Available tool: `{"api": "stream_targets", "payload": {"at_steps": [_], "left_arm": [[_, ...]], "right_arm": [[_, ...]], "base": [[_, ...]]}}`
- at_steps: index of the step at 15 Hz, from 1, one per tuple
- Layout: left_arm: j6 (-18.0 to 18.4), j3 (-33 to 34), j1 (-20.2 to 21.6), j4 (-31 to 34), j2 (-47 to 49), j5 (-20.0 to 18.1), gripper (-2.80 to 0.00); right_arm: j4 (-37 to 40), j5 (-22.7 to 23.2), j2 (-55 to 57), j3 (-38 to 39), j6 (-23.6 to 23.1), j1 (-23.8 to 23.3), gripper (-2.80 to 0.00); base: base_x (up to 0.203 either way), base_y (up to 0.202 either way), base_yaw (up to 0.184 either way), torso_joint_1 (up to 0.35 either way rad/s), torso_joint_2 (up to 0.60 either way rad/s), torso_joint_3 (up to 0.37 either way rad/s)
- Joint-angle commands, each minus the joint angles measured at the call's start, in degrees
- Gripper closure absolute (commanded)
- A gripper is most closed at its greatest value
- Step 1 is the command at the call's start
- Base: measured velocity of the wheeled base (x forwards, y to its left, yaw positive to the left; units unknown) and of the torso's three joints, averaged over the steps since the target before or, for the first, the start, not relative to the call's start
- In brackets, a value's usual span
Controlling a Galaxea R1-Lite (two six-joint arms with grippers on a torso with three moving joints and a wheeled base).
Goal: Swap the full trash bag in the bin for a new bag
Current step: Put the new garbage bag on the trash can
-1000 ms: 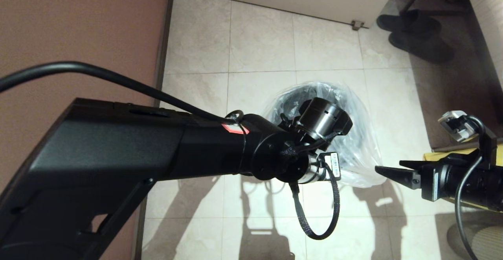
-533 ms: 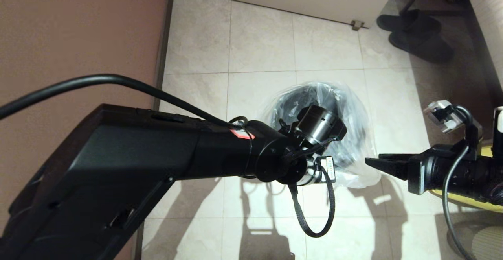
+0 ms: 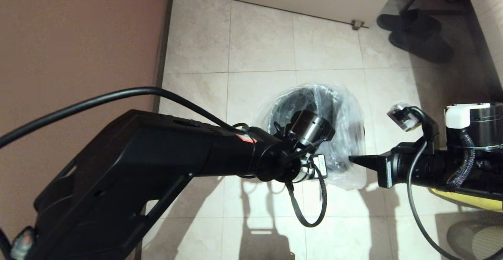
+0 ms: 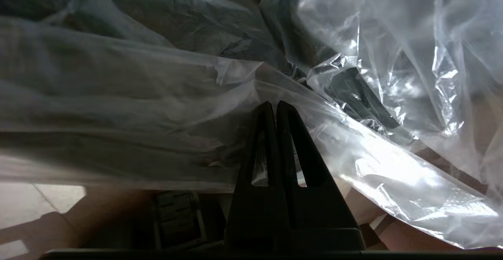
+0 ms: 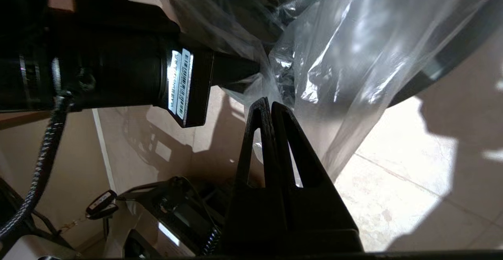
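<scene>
Bin [image 3: 292, 106] on tiled floor [image 3: 259, 43], draped in new bag [image 3: 349, 106]. Left pincer [image 4: 274, 106] clenched on bag film at near side; right pincer [image 5: 268, 104] clenched against bag's right flank.

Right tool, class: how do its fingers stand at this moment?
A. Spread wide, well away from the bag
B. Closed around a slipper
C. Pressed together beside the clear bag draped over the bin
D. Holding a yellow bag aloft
C: in the right wrist view the right tool shows its two fingers meeting at the tips, right at the hanging film of the new bag over the bin.
</scene>
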Motion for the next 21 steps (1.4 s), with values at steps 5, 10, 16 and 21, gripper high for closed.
{"api": "stream_targets", "payload": {"at_steps": [5, 10, 16, 21], "left_arm": [[-0.3, -1.9, -1.0, 0.1, -0.4, 0.3, 0.00], [-0.4, -2.4, -1.3, -0.1, -0.6, 0.4, 0.00], [-0.3, -2.1, -0.1, 0.0, 0.3, 0.3, 0.00], [-0.3, -1.7, 0.1, -0.1, 0.4, 0.0, 0.00]], "right_arm": [[-0.3, -4.7, 3.5, -0.2, -6.5, 0.1, 0.00], [-0.1, -6.7, 3.7, -0.2, -9.8, -2.8, 0.00], [-0.3, -6.8, 8.1, -0.8, -11.8, -4.5, 0.00], [-2.4, -6.7, 11.8, -1.7, -12.2, -6.1, 0.00]], "base": [[0.000, 0.000, 0.000, 0.000, 0.00, 0.000], [0.000, 0.000, 0.000, 0.000, 0.00, 0.000], [0.000, 0.000, 0.000, 0.000, 0.00, 0.000], [0.000, 0.000, 0.000, 0.000, 0.00, 0.000]]}}
